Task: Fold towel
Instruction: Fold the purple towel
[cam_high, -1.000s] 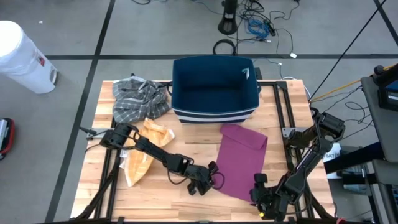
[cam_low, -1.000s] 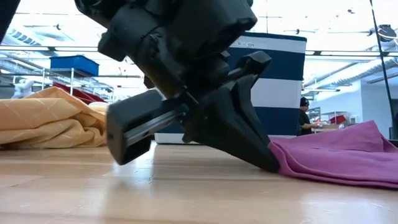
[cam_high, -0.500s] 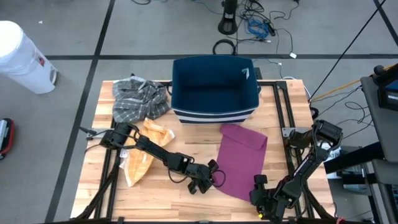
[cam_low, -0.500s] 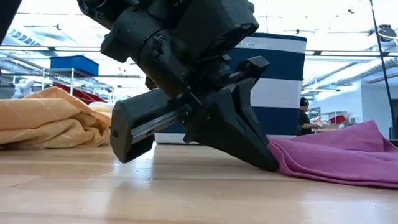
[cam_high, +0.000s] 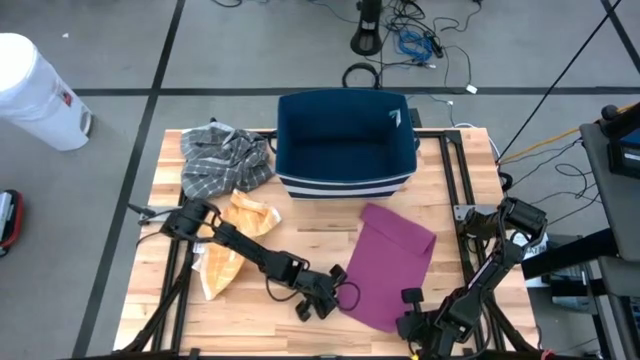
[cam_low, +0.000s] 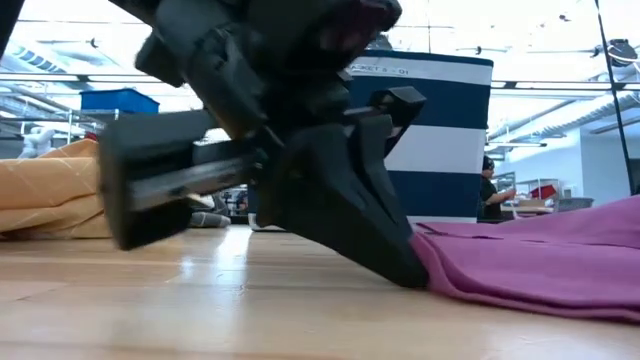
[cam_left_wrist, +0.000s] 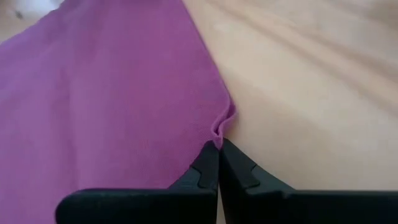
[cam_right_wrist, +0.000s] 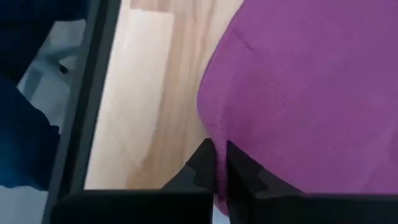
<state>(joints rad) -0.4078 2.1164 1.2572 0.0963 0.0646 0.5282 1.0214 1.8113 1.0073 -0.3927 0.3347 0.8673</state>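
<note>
A purple towel (cam_high: 388, 262) lies flat on the wooden table (cam_high: 300, 230), just in front of the blue bin. My left gripper (cam_high: 336, 291) is shut on the towel at its near left corner; in the low view it shows as the large dark shape (cam_low: 330, 190). My right gripper (cam_high: 409, 318) is shut on the towel at its near right corner, close to the table's near edge. My left gripper pinches the towel's left edge (cam_left_wrist: 219, 132) between its two fingertips, at the near left corner. It comes slanting down from the table's left. The cloth puckers at the fingertips and lies on the table (cam_low: 520, 275). My right gripper pinches the towel's edge (cam_right_wrist: 211, 134) between its two fingertips at the near right corner, slanting steeply down from the near right. The cloth beyond the fingers lies flat on the table. One layer or several, I cannot tell.
A blue bin with white stripes (cam_high: 345, 140) stands at the far middle. A grey plaid cloth (cam_high: 225, 160) lies at the far left, and an orange towel (cam_high: 232, 245) beside the left arm. A white bucket (cam_high: 35, 90) stands on the floor, off the table.
My right gripper has sunk onto the towel's near right corner and shut on it. My left gripper, staying shut, has rolled and moved a little toward the table's near left, pulling the towel's near left corner along; the towel lies flatter and its far end has shifted slightly right.
</note>
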